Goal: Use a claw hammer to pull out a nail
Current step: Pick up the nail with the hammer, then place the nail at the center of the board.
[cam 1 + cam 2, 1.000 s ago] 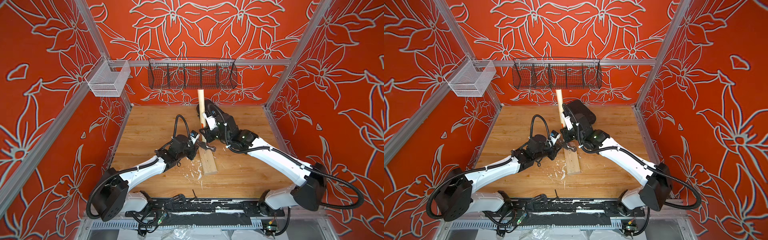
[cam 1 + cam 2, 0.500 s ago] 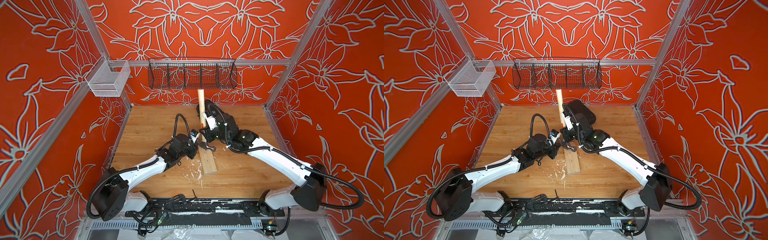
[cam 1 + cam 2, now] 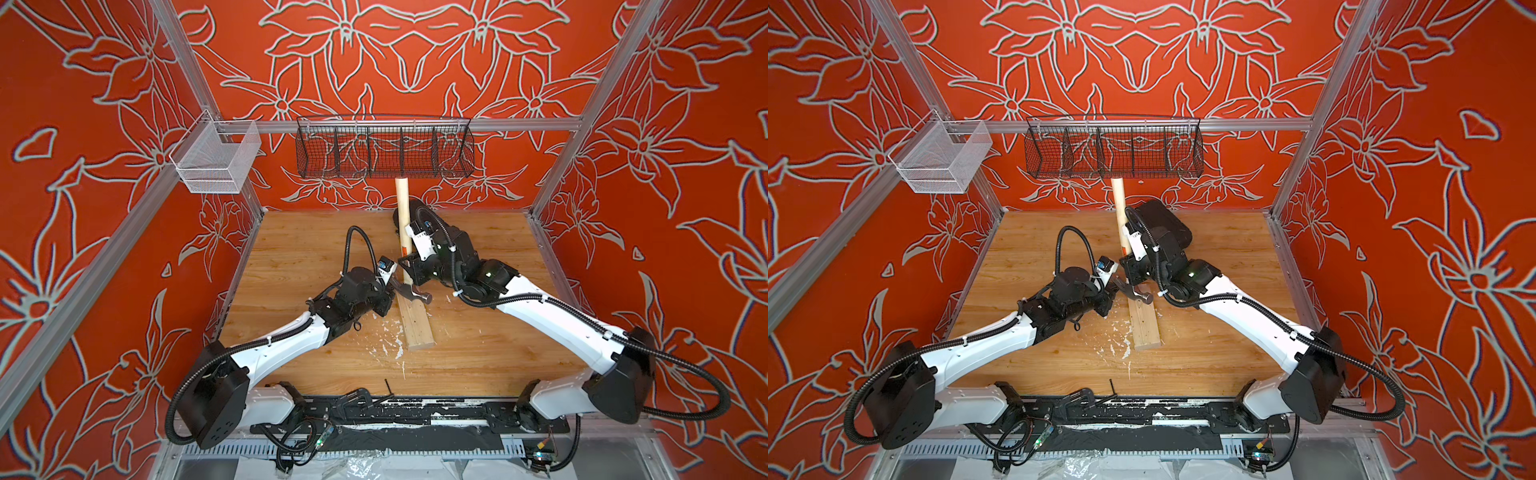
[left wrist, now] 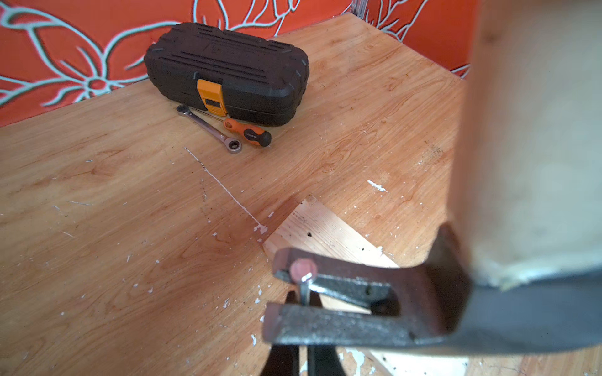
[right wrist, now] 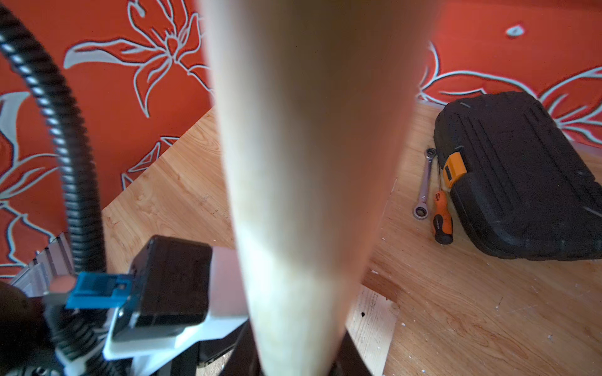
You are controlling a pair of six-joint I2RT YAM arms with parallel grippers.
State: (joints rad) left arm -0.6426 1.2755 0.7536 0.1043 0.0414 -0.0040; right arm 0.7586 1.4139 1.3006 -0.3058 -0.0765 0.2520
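Standing near-upright, claw hammer point(image 3: 401, 203), handle clamped within right jaws; left jaws shut beside its claw point(image 4: 342, 322).

Orange-red walls point(image 3: 415, 62) with grey-white flower outlines on three sides. Aluminium frame rails point(image 3: 519, 124) at corners and across the back. Black wire basket point(image 3: 384, 151) hangs on back rail, white mesh basket point(image 3: 214, 166) on left-side rail. Light wood-grain worktop point(image 3: 478, 353), scuffed, white flecks point(image 3: 384, 347) near middle. Even bright light, soft shadows.
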